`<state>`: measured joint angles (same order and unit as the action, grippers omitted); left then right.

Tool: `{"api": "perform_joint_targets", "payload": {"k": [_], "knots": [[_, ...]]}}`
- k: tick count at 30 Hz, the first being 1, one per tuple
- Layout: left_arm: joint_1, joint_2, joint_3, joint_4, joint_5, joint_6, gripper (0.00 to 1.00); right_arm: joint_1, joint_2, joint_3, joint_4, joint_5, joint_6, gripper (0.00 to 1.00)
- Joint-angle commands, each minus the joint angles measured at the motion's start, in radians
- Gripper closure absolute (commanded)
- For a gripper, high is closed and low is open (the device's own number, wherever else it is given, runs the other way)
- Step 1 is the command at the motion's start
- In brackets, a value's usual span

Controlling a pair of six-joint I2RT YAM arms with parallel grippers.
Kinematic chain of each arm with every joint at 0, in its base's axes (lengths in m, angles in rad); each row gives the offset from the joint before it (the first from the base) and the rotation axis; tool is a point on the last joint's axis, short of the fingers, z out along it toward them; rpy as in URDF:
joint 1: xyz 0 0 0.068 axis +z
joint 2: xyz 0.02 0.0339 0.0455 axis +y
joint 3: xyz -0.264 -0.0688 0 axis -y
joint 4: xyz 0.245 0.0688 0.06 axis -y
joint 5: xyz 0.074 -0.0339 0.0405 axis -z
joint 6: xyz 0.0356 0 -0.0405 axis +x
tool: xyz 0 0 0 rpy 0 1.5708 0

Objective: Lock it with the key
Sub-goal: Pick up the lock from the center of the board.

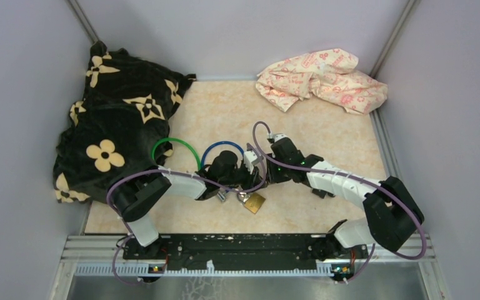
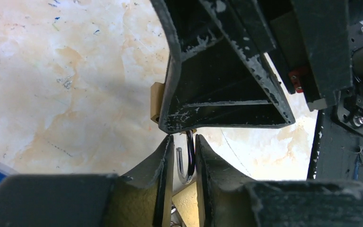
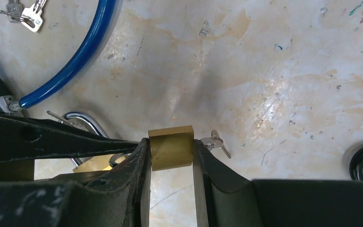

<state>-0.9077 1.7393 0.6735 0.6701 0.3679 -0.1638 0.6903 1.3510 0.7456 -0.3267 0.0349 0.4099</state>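
A small brass padlock [image 3: 171,152] is pinched by its body between the fingers of my right gripper [image 3: 171,141], above the table. Its silver shackle [image 2: 185,163] stands open, one leg's end free. My left gripper [image 2: 184,140] faces the right one and has its jaws drawn in tight round that shackle. Only a brass edge of the padlock [image 2: 156,101] shows past the right gripper's finger there. A small key ring with keys [image 3: 216,140] sticks out from the padlock's keyhole end. In the top view both grippers meet at the table's middle [image 1: 245,170].
A second brass padlock [image 1: 253,202] lies near the front. A blue cable lock [image 3: 75,61], more keys [image 3: 23,14] and a green cable lock [image 1: 175,150] lie to the left. Black flowered cloth [image 1: 119,125] fills the back left, pink patterned cloth [image 1: 322,78] the back right.
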Motion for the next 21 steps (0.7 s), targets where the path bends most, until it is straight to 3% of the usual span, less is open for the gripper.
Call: {"api": "perform_joint_targets", "payload": {"k": [1,3,7,9,11,15,16,19,20,21], "knots": [[-0.007,0.005,0.024,0.016,0.013,0.02,0.71,-0.017,-0.065,0.017,0.043,-0.025,-0.015,1.0],[-0.006,-0.004,0.015,0.019,0.02,0.021,0.62,-0.029,-0.079,0.013,0.039,-0.028,-0.016,1.0],[-0.007,-0.009,0.007,0.022,0.026,0.023,0.61,-0.036,-0.097,0.008,0.044,-0.032,-0.014,1.0],[-0.005,-0.005,0.011,0.021,0.038,0.025,0.7,-0.035,-0.1,0.007,0.046,-0.032,-0.013,1.0],[-0.004,-0.004,0.013,0.019,0.037,0.026,0.97,-0.035,-0.104,0.008,0.041,-0.032,-0.014,1.0],[-0.005,-0.037,-0.006,0.037,0.063,0.056,1.0,-0.049,-0.125,0.008,0.031,-0.094,-0.068,1.0],[-0.005,-0.054,-0.018,0.042,0.072,0.068,1.0,-0.062,-0.137,0.01,0.029,-0.133,-0.093,0.9],[-0.003,-0.14,-0.058,0.049,0.079,0.111,1.0,-0.116,-0.212,0.02,0.018,-0.211,-0.143,0.17],[-0.002,-0.171,-0.071,0.046,0.082,0.126,1.0,-0.128,-0.241,0.022,0.02,-0.223,-0.159,0.04],[0.003,-0.206,-0.082,0.042,0.095,0.14,1.0,-0.139,-0.275,0.023,0.028,-0.243,-0.178,0.02]]}}
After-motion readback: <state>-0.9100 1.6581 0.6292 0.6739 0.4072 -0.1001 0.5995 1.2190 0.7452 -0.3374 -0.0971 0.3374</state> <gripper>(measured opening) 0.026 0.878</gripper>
